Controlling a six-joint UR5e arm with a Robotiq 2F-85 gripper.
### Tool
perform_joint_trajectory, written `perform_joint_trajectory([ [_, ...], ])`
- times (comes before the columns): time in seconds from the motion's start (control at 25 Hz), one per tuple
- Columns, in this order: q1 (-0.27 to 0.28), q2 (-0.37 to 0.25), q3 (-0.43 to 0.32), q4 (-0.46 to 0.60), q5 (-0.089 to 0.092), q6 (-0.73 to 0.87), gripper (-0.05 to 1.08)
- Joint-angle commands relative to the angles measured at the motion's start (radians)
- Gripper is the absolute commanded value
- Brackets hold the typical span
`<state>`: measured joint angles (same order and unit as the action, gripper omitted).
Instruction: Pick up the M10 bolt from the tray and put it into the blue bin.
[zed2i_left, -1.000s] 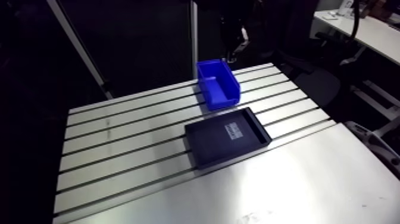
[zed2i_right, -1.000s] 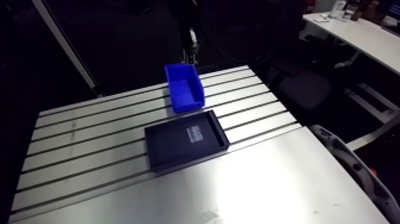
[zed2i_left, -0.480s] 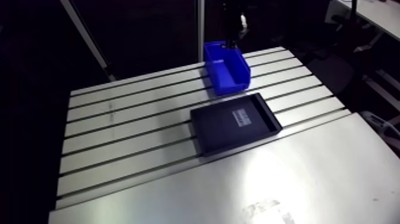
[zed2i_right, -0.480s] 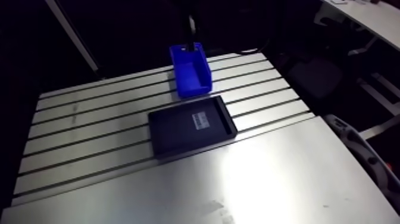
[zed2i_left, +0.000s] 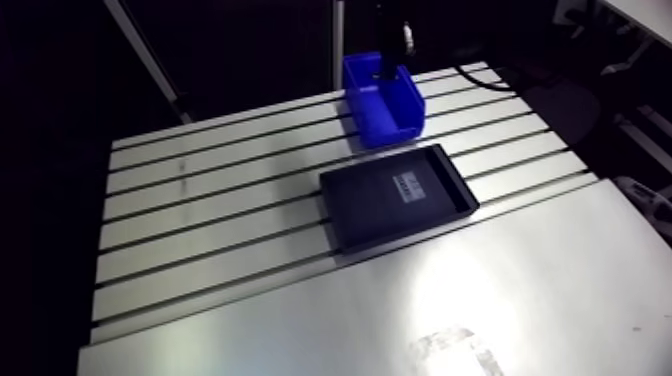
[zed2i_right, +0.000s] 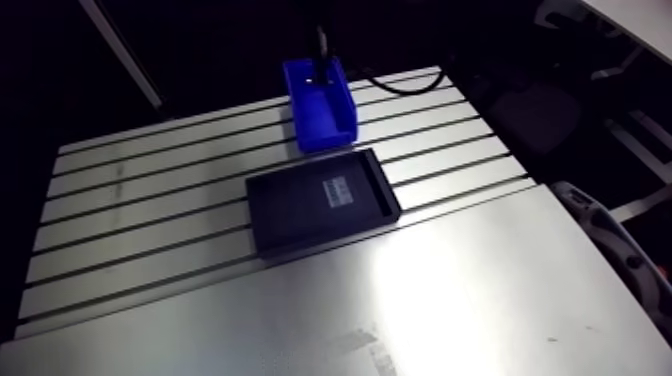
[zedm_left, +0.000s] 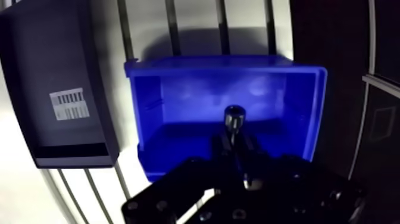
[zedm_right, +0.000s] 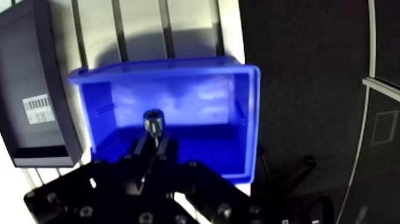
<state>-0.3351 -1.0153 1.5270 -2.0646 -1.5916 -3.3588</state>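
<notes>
In the arm view, the slotted table carries two things set close together: the blue bin towards the far edge and the black tray just in front of it, apart by a narrow strip of table. The tray floor shows a small pale label and nothing else that can be made out. The gripper comes down as a dark shape over the far end of the bin. From here it is too small and dark to tell how its fingers stand or whether they hold anything.

The wrist view supplies what the arm view lacks. The two fingers stand at a narrow gap, closed on the M10 bolt, whose round dark head sticks out just beyond the fingertips. The bolt hangs over the open inside of the bin, within its walls. Whether it touches the bin floor cannot be told. The tray lies beside the bin, and its label shows here as a barcode sticker. The part of the tray seen here holds no bolt.
</notes>
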Motion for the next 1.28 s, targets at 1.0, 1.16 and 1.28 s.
perform_joint_trajectory([
  [1.0,0.004,0.059,0.043,-0.082,-0.037,0.041,1.03],
  [1.16,0.007,0.059,0.046,-0.082,-0.037,0.04,1.02],
  [1.28,0.007,0.059,0.046,-0.082,-0.037,0.04,1.0],
])
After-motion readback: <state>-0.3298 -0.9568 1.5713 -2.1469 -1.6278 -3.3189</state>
